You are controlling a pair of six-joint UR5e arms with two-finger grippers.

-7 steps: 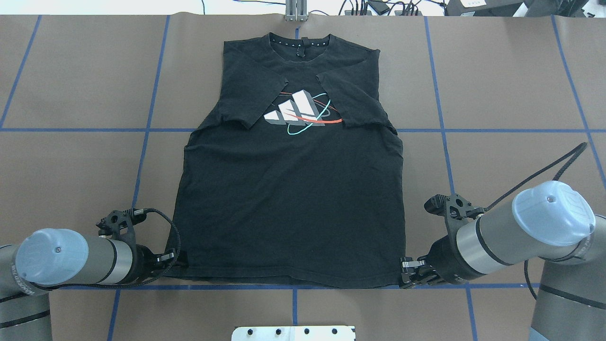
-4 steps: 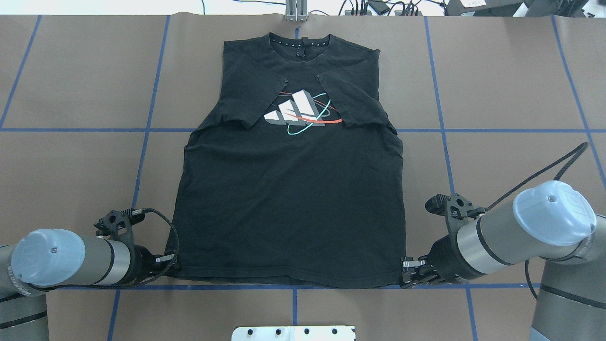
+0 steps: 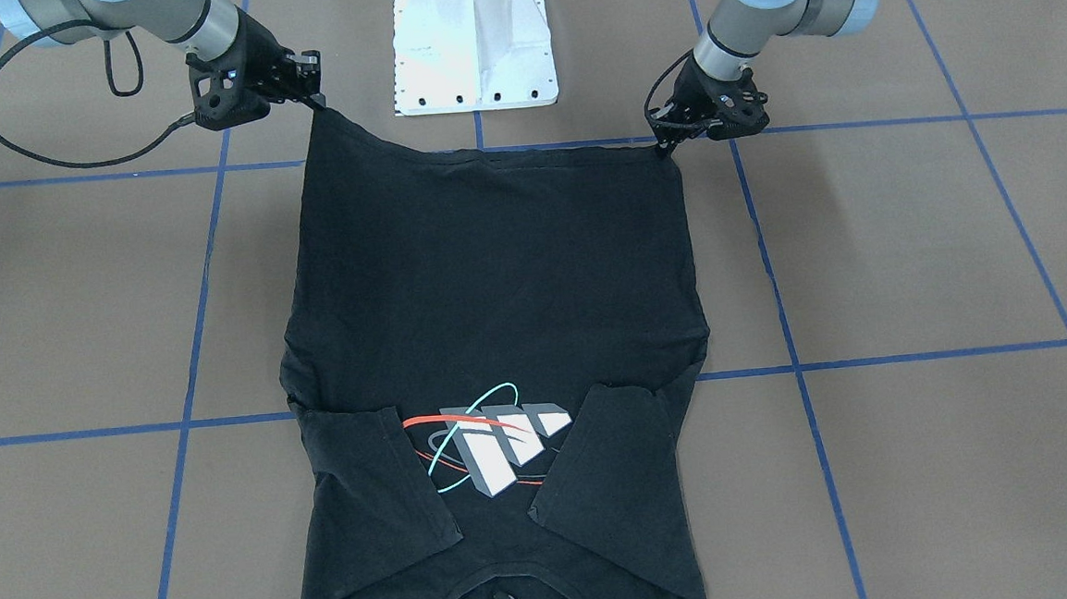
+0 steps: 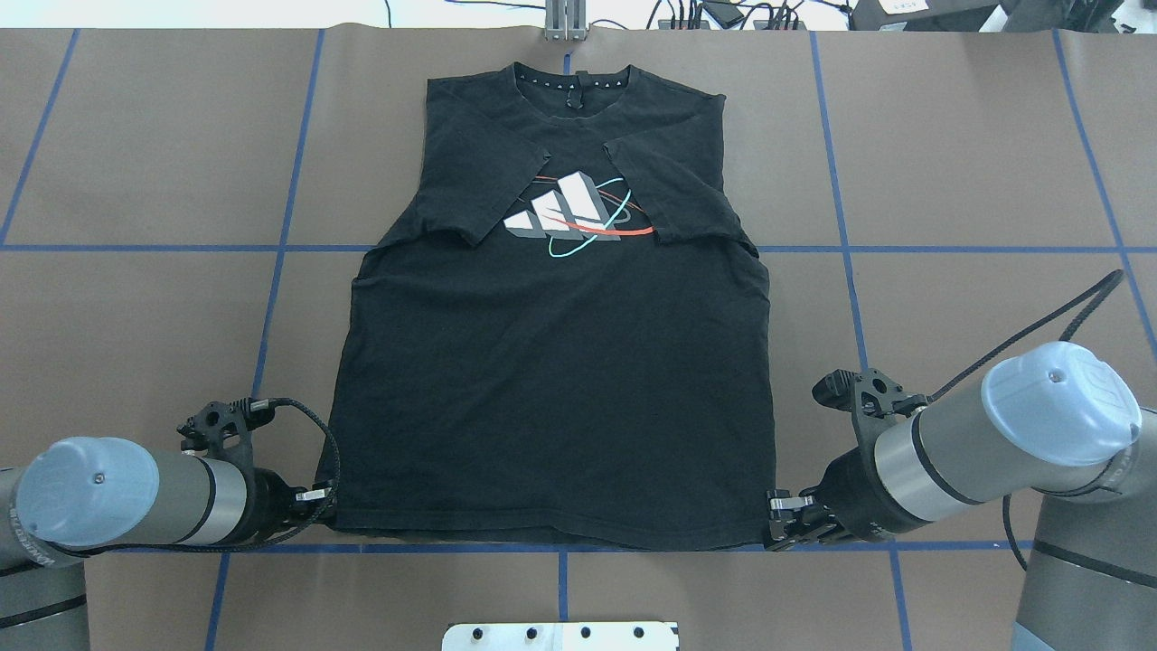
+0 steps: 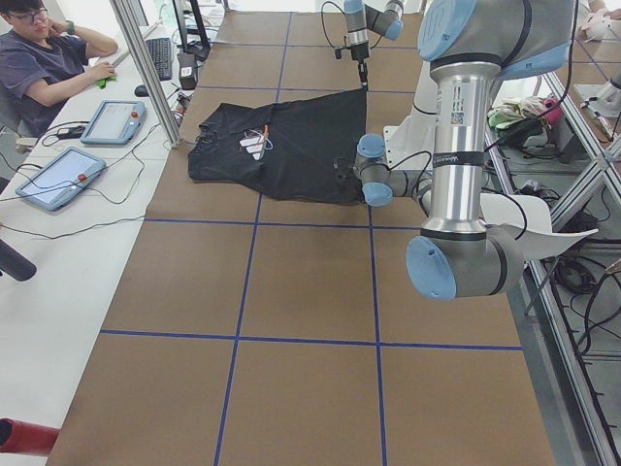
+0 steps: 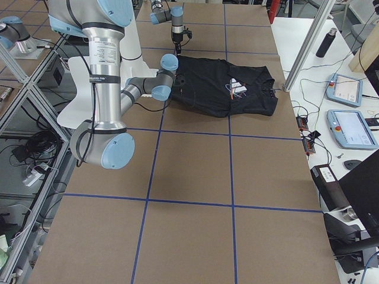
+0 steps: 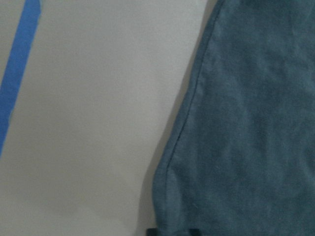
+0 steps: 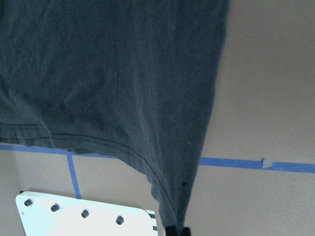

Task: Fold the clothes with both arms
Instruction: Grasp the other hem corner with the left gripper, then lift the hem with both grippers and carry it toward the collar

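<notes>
The black T-shirt lies flat on the brown table, collar at the far side. Both sleeves are folded in beside the white-grey logo. My left gripper is shut on the near left hem corner, low at the table. In the left wrist view the cloth's edge runs down to its fingertips. My right gripper is shut on the near right hem corner. The front view shows that corner lifted off the table by the right gripper, while the left gripper stays lower.
The white pedestal base stands just behind the hem, between the arms. Blue tape lines grid the brown table cover. Cables and boxes sit beyond the far edge. A person sits at a side desk with tablets.
My left gripper has closed, with the hem corner in its fingers. The right arm and the rest of the shirt have barely moved.
</notes>
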